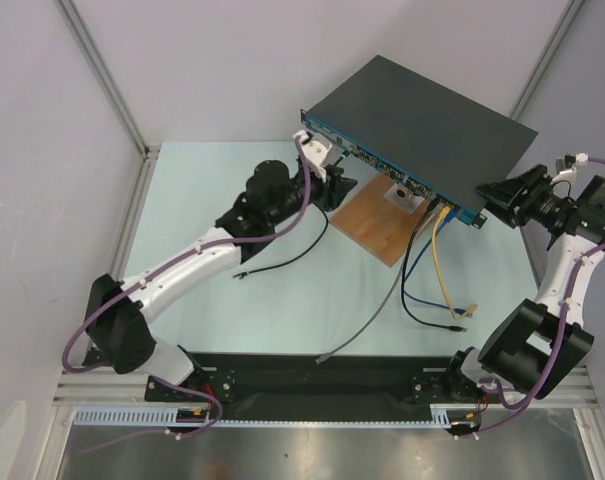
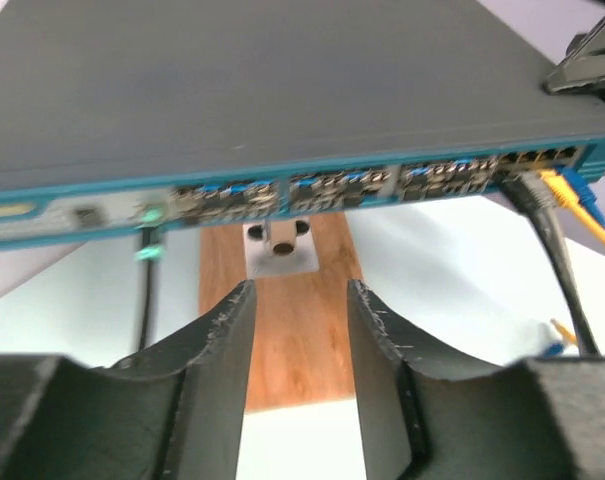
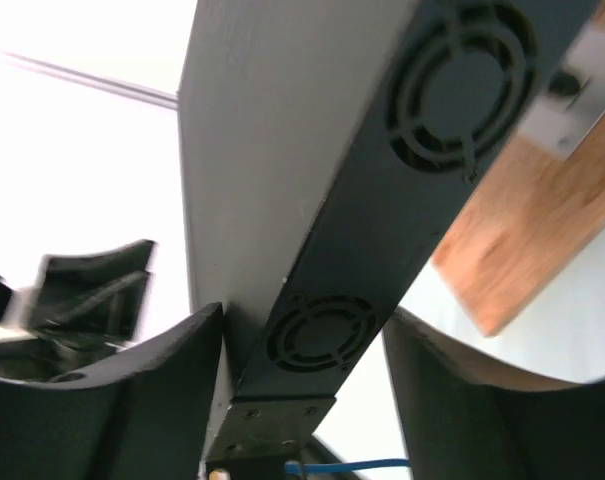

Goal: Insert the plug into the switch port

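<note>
The switch (image 1: pixel 422 120) is a flat black box, raised and tilted, with its blue front face (image 1: pixel 377 158) turned toward the left arm. My left gripper (image 1: pixel 335 183) is open and empty just in front of that face (image 2: pixel 282 190), its fingers (image 2: pixel 217 350) apart over the wooden board. A black cable (image 2: pixel 145 290) hangs from a socket at the left of the face; its plug is blurred. My right gripper (image 1: pixel 494 195) straddles the switch's right end (image 3: pixel 322 330), with the fan vents between its wide jaws. One finger (image 3: pixel 172 370) touches the top and the other stands off.
A brown wooden board (image 1: pixel 372 225) with a small metal bracket (image 1: pixel 402 195) lies under the switch. Grey (image 1: pixel 377 310), yellow (image 1: pixel 439 260) and blue (image 1: pixel 412 295) cables run from the right-hand sockets down onto the table. The black cable's loose end (image 1: pixel 240 272) lies near the left arm.
</note>
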`<state>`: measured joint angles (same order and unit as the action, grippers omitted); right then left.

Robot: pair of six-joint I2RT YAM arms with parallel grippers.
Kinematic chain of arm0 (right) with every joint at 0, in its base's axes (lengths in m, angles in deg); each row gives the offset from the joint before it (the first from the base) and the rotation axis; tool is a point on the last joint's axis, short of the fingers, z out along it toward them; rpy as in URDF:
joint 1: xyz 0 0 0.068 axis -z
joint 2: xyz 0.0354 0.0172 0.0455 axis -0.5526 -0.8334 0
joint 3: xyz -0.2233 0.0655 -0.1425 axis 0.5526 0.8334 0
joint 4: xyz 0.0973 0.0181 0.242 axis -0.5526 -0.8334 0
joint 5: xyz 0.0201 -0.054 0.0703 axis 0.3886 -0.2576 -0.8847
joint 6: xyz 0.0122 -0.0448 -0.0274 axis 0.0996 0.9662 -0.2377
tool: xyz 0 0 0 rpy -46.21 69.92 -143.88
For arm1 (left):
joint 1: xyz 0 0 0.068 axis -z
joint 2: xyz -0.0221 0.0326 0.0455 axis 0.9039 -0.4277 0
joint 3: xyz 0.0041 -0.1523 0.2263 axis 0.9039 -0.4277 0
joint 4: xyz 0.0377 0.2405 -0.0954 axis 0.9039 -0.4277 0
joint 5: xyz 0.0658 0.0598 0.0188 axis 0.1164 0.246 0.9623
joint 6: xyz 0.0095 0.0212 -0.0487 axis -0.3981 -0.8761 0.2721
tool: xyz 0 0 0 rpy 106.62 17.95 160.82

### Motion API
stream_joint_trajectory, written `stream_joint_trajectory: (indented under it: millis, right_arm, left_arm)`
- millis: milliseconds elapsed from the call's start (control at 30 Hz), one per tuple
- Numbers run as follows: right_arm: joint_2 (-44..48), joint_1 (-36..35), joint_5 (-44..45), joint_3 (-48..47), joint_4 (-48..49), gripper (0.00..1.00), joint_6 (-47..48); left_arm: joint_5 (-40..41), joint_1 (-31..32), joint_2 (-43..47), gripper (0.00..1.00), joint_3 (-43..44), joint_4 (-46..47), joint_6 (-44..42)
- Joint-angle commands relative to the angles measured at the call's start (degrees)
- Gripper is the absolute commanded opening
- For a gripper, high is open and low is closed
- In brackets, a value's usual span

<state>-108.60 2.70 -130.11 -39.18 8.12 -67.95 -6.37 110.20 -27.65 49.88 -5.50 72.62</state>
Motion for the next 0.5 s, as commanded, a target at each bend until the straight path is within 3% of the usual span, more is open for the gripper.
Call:
stream_joint_trajectory:
  millis: [0, 100, 133, 167, 300, 400, 467]
  right_arm:
    - [1.41, 0.93, 1.68, -3.83, -0.19, 0.73, 10.57]
    - [2.02, 2.59, 1.42, -6.64, -4.33, 0.88, 14.00]
    - [2.29, 3.03, 1.33, -7.34, -5.12, 0.97, 14.44]
    - [2.99, 3.47, 0.89, -7.61, -5.39, 1.00, 14.71]
    - [4.84, 6.37, -0.43, -9.63, -6.88, 1.00, 16.37]
    - [5.89, 7.17, -0.69, -12.88, -12.05, 1.00, 20.76]
    - [5.98, 7.08, -0.34, -16.03, -20.39, 1.00, 27.69]
  left_arm:
    - [-8.09, -3.32, 3.70, 0.48, 2.04, -11.58, 3.21]
    - [-13.00, -6.48, 5.80, 0.57, 3.89, -18.97, 3.12]
    - [-13.63, -8.23, 6.25, 0.63, 4.33, -22.46, 3.81]
    - [-14.60, -9.21, 6.78, 0.73, 5.29, -24.33, 4.34]
    - [-18.56, -14.22, 9.50, 1.00, 6.00, -31.98, 7.68]
    - [-19.88, -18.09, 12.66, 1.00, 4.07, -36.20, 9.01]
    - [-17.26, -19.67, 14.50, 1.00, 2.93, -40.24, 7.78]
